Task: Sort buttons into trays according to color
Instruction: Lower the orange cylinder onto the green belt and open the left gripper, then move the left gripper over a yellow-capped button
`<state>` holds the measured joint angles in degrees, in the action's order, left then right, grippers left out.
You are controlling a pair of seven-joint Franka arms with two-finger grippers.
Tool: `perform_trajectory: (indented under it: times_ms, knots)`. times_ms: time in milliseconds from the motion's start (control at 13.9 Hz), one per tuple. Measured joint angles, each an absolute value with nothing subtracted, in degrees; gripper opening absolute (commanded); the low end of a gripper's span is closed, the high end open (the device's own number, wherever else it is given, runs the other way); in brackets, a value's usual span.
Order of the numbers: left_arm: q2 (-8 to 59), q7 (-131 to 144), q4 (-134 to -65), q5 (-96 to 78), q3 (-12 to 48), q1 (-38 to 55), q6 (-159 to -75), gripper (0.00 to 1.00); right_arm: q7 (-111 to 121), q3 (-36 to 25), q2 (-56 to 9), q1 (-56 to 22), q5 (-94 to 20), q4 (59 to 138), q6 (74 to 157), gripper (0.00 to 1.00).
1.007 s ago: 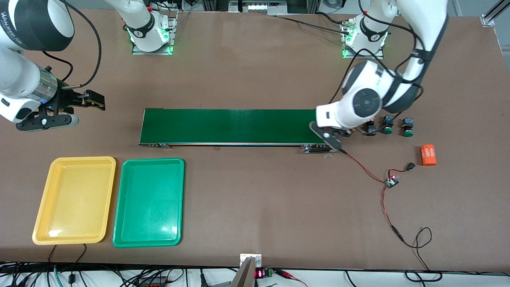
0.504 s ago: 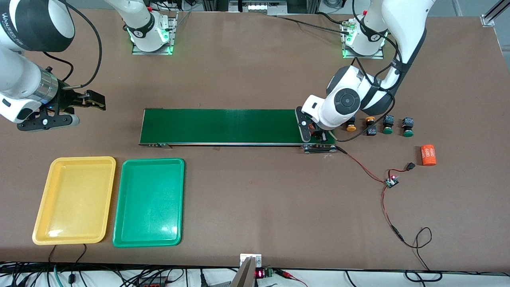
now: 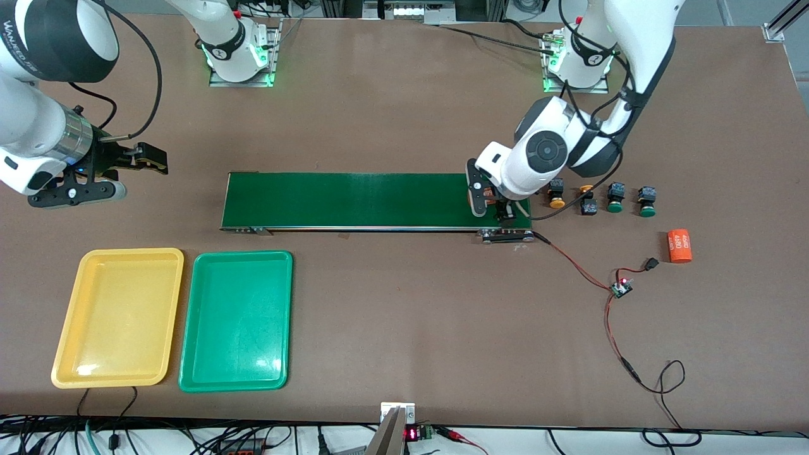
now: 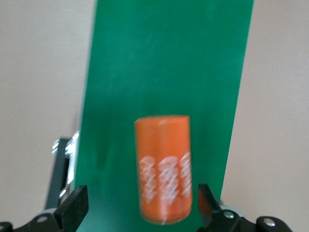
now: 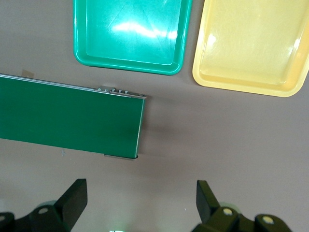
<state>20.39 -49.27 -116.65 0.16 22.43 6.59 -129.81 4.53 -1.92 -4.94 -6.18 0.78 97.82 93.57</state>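
Four buttons stand in a row on the table off the belt's end toward the left arm: two with yellow caps [image 3: 557, 202] [image 3: 587, 189] and two with green caps [image 3: 615, 206] [image 3: 646, 210]. The yellow tray [image 3: 69, 316] [image 5: 251, 48] and the green tray [image 3: 235, 320] [image 5: 130, 34] lie side by side, bare, nearer the front camera toward the right arm's end. My left gripper [image 3: 496, 205] [image 4: 141, 193] hangs open over that belt end, its fingers apart on both sides of an orange numbered cylinder [image 4: 163, 169] lying on the belt. My right gripper [image 3: 123, 174] [image 5: 140, 193] waits open above bare table.
The long dark-green conveyor belt [image 3: 354, 199] [image 5: 67, 118] runs across the middle. A second orange cylinder [image 3: 679, 246] lies near the buttons. A small circuit board [image 3: 620, 289] with red and black wires trails from the belt toward the front edge.
My left arm swung from beside the buttons to the belt's end, and its gripper opened, letting go of the orange cylinder on the belt. The right arm has stayed still.
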Motion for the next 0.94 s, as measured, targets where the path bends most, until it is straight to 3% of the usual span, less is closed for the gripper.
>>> perform_trajectory:
  times_ms: [360, 935]
  knots:
    - [15.5, -32.5, -117.2, 0.2, 13.3, 4.7, -120.1, 1.0, 4.5, -1.9, -4.9, -6.2, 0.8, 97.8, 93.4, 1.0]
    - [15.5, 1.1, -123.8, 0.1, 9.9, 4.8, -117.1, 1.0, 4.5, -1.9, -5.0, -6.2, 0.8, 98.1, 93.4, 1.0]
